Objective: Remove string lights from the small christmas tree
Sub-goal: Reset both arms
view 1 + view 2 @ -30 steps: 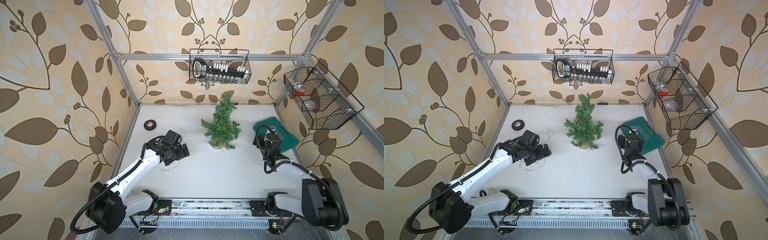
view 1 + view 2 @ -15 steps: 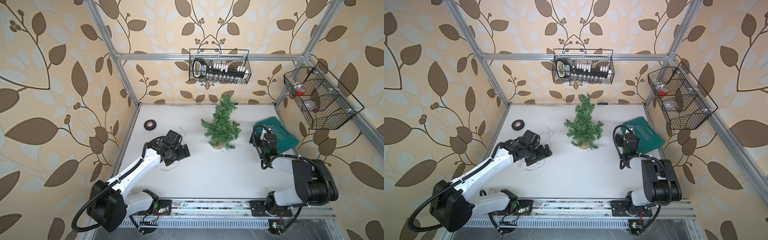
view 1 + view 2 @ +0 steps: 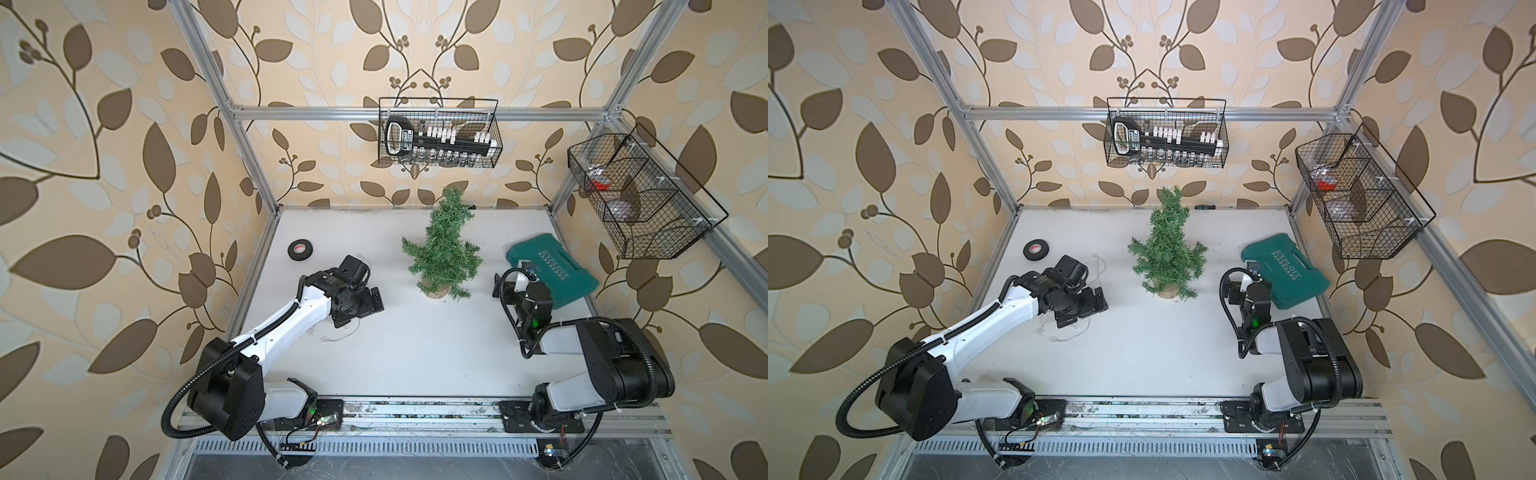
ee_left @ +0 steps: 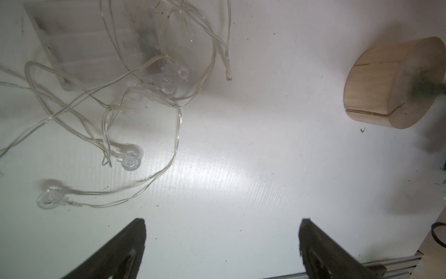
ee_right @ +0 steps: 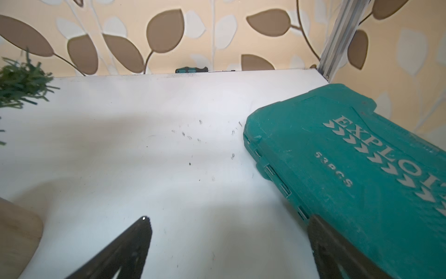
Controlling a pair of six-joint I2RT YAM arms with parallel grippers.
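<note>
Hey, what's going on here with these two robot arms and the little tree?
The string lights are already off the small Christmas tree, which looks bare. They lie in a loose tangle on the white table beside the left arm. The left claw hangs open over the table next to them, holding nothing. The right claw is open and empty too, beside the teal tool case.

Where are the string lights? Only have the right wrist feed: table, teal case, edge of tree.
Observer: The string lights lie tangled on the table by the left arm, apart from the tree base.
Operator: Left holding any?
Observer: No. The left gripper is open and empty; the wire lies beside it.
Operator: Any left on the tree?
Observer: In both top views the small christmas tree shows no wire; its far side is hidden.
</note>
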